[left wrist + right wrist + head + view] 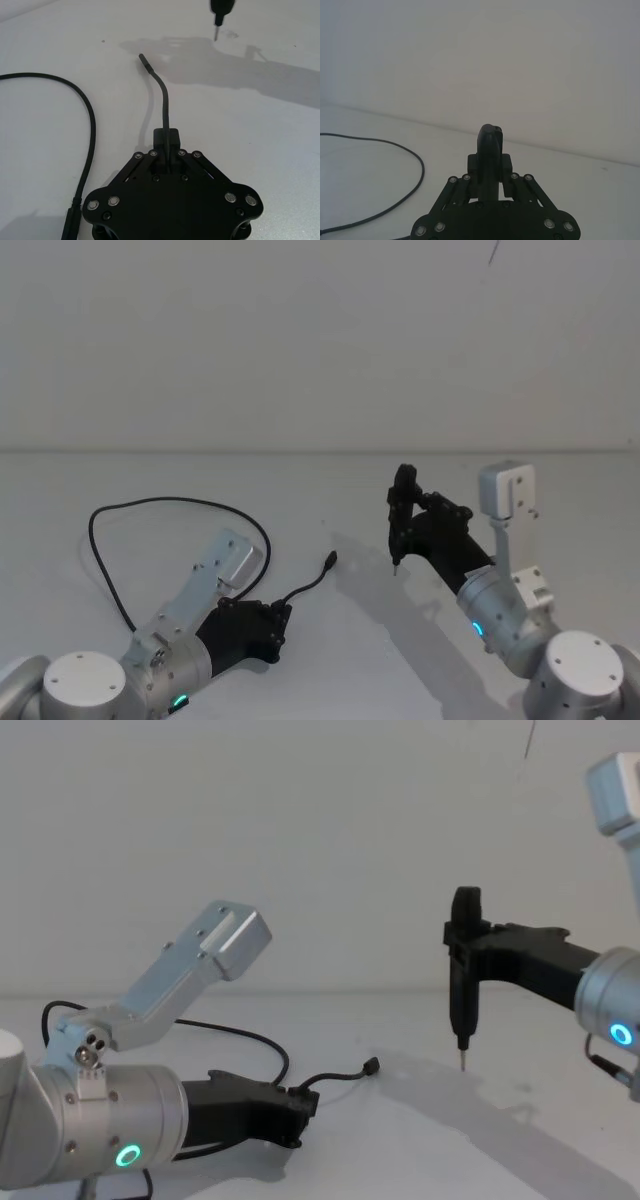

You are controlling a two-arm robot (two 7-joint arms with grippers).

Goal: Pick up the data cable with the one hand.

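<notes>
No legible text, label, brand, number or sign in any view.

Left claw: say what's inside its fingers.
The left claw pinches the data cable near its plug end, which pokes out; the fingers cover the gripped stretch. The right claw holds a black tool aloft.
</notes>
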